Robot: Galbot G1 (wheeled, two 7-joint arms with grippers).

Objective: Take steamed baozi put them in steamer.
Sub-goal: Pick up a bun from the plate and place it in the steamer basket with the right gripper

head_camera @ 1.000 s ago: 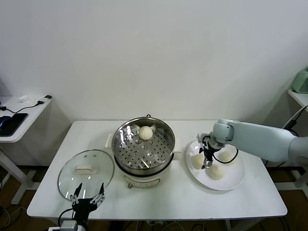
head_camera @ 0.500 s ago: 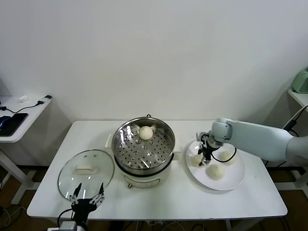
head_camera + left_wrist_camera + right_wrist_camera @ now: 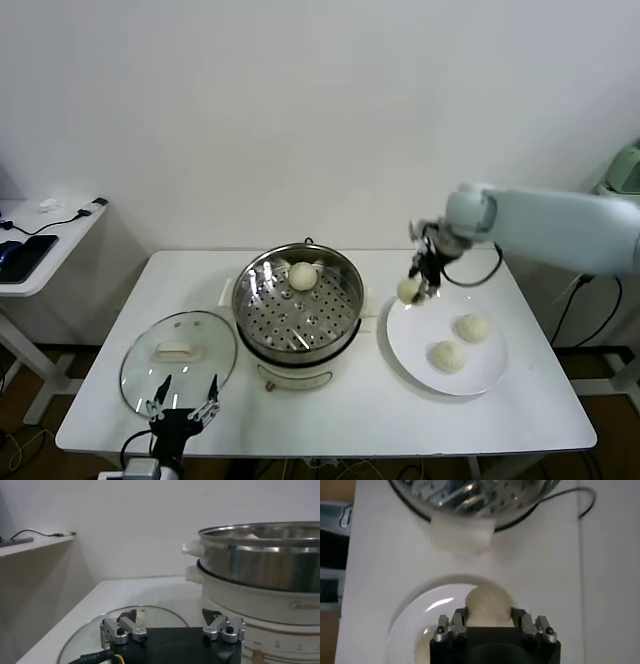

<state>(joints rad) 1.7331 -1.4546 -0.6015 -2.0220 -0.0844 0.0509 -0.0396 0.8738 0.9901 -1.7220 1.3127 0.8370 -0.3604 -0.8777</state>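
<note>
Right wrist view: right hand [image 3: 489,625] hides much of its clamped baozi [image 3: 488,604].

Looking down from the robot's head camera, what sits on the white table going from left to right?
Glass lid → steamer with one bun inside → right claw holding a bun → white plate with two buns.

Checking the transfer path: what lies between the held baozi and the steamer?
Head view: only bare table and the plate's near rim separate the baozi in the right gripper from the steamer.

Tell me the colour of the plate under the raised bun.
White, glossy plate, plainest in the head view.
</note>
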